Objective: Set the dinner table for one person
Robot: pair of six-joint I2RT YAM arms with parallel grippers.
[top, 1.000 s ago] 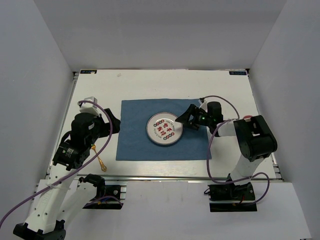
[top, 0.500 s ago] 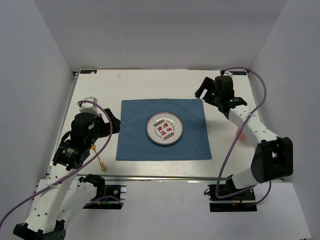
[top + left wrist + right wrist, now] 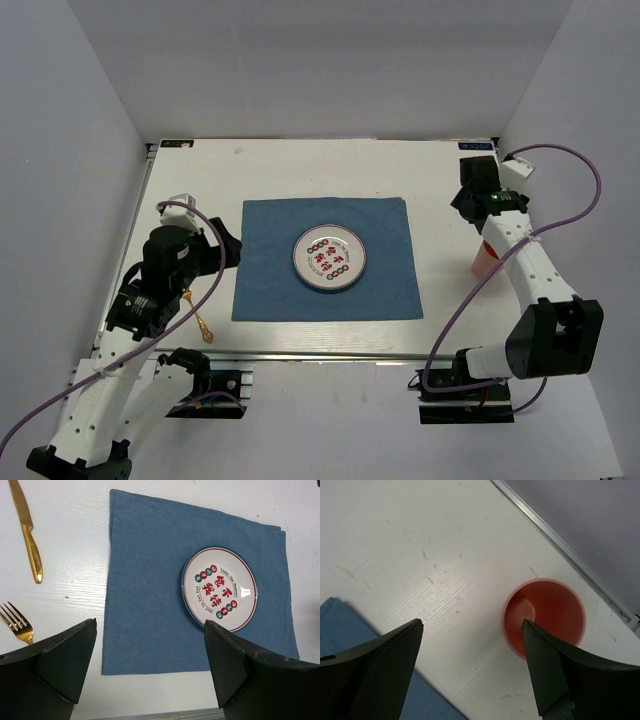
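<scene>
Two claws hang over the white surface (image 3: 300, 170), both spread wide and empty: the left claw (image 3: 150, 625) by the left edge of the blue placemat (image 3: 385, 285), the right claw (image 3: 472, 622) out toward the far right of the surface. The coming move most likely turns on the orange cup (image 3: 544, 616). It stands upright on bare surface, mouth up, well to the right of the placemat and close to the right edge. In the right wrist view it lies off-centre, toward the finger on the right of that view rather than in the middle of the gap, and apart from both fingers. From above, the cup sits partly under the right forearm, nearer the arm's base than the claw is. So I judge the claw must draw toward the near side and shift sideways before it can straddle the rim. The right arm is far the nearer; the left would have to cross the plate (image 3: 329, 258). Being round, the cup has no long axis to match. The gold knife (image 3: 28, 540) and fork (image 3: 17, 624) lie left of the placemat, nearer the left claw, the knife running roughly along that edge.
</scene>
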